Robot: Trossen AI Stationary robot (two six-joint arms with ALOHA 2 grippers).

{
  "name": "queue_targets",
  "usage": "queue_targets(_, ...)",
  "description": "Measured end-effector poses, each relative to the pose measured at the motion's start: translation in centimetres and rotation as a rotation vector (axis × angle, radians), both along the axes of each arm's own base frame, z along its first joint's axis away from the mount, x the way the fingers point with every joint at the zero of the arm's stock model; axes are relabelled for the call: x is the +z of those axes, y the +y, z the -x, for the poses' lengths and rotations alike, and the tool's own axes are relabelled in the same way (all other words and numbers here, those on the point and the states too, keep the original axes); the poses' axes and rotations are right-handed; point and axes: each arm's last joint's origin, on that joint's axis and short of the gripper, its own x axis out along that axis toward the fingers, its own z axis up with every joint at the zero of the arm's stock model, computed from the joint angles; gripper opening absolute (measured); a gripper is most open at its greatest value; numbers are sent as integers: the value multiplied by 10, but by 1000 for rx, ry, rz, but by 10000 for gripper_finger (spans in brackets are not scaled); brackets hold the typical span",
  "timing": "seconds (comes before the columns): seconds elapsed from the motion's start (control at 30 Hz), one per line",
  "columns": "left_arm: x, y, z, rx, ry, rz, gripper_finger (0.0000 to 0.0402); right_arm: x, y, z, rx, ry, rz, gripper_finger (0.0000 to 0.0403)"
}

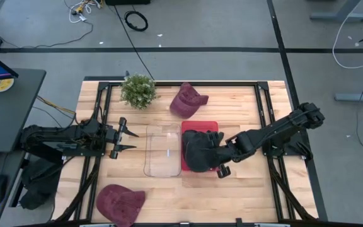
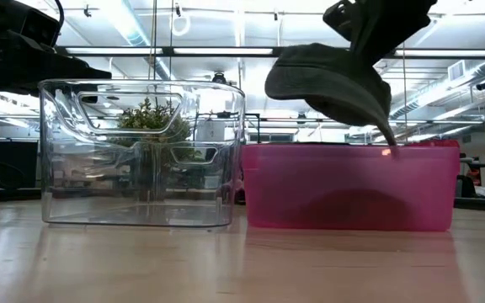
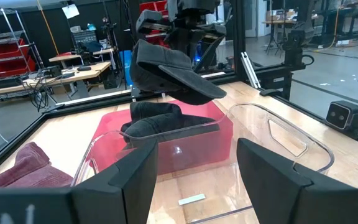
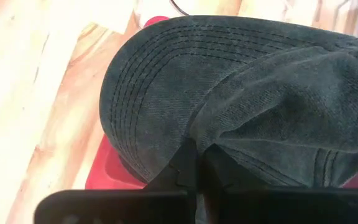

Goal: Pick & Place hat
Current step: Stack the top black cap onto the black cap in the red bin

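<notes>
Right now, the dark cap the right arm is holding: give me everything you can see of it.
The dark cap is charcoal, faded-looking cloth, with rows of stitching along its brim. The right gripper is shut on its crumpled crown and holds it in the air, tilted, over the red bin. Another dark cap already lies in that bin; the held one hangs clear of it. Nothing but the fingers touches it.

Grey floor (image 1: 232, 25), loose cables (image 1: 136, 20), ceiling strip lights (image 2: 133, 21)

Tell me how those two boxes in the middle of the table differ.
The clear bin is see-through and empty; the pink bin is tinted and already holds a dark cap. The right end effector holds another dark cap above the pink bin, nothing above the clear bin. Both stand side by side.
</notes>
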Motion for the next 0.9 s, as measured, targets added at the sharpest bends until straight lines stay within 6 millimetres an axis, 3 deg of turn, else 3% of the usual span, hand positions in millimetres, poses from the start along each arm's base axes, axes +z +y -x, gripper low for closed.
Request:
queue_targets(0.33, 0, 0, 0, 0, 0, 0, 222, -25, -13, -21, 76, 107, -40, 1)
queue_targets(0.9, 0, 0, 0, 0, 1, 0, 222, -73, -45, -52, 42, 263, -182, 0)
